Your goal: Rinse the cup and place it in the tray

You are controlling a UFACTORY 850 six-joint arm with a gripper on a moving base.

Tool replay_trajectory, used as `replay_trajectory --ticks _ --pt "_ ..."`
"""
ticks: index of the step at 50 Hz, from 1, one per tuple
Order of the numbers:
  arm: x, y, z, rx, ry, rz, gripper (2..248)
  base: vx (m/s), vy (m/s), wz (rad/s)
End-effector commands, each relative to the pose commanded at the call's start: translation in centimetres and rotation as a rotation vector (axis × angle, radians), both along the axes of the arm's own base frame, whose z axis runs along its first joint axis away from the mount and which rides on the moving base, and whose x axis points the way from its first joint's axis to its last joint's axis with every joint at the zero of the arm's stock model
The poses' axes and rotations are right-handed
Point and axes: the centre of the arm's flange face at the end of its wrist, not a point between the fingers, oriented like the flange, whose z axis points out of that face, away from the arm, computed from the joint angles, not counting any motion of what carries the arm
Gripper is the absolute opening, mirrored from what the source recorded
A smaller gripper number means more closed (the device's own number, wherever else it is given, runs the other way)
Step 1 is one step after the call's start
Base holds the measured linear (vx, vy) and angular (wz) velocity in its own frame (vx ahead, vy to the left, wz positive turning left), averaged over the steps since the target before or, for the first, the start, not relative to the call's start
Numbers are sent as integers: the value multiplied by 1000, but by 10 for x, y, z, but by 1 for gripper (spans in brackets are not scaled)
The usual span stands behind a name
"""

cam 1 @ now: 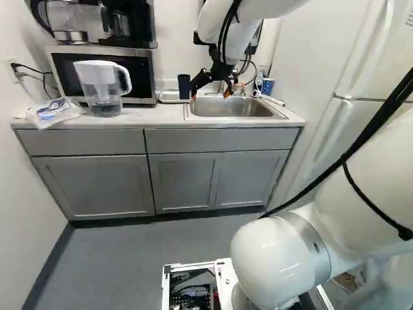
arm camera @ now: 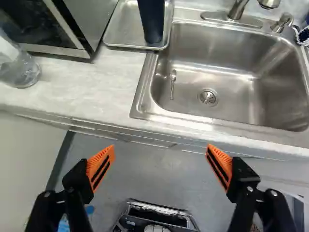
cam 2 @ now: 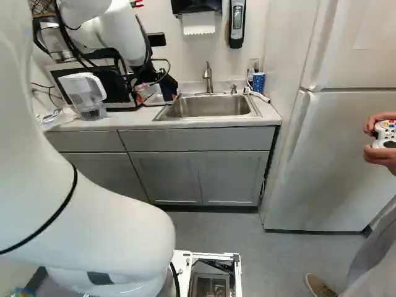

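My gripper (cam 1: pixel 210 95) hangs at the counter's sink side in the left base view. In the wrist view the gripper (arm camera: pixel 161 152) is open, its orange pads wide apart with nothing between them. A dark blue cup (arm camera: pixel 151 21) stands upright on the metal tray (arm camera: pixel 122 31), left of the sink; the same cup (cam 1: pixel 184 86) shows beside the gripper in the left base view. The steel sink (arm camera: pixel 207 63) holds a small spoon (arm camera: pixel 172 83) near its drain. The faucet (cam 2: pixel 208 77) rises behind the basin.
Left of the tray are a microwave (cam 1: pixel 139 77) and a clear pitcher (cam 1: pixel 102 87), with a plastic bag (cam 1: pixel 55 111) beside it. A blue patterned cup (cam 2: pixel 258 81) stands at the sink's back right corner. A fridge (cam 2: pixel 334 154) borders the counter; a person stands beside it.
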Motion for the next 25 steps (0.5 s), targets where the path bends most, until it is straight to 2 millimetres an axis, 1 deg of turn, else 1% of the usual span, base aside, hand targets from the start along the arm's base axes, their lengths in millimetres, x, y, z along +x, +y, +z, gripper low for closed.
replay_trajectory --ticks 25 --pt "0 0 0 0 0 0 247 -91 4 22"
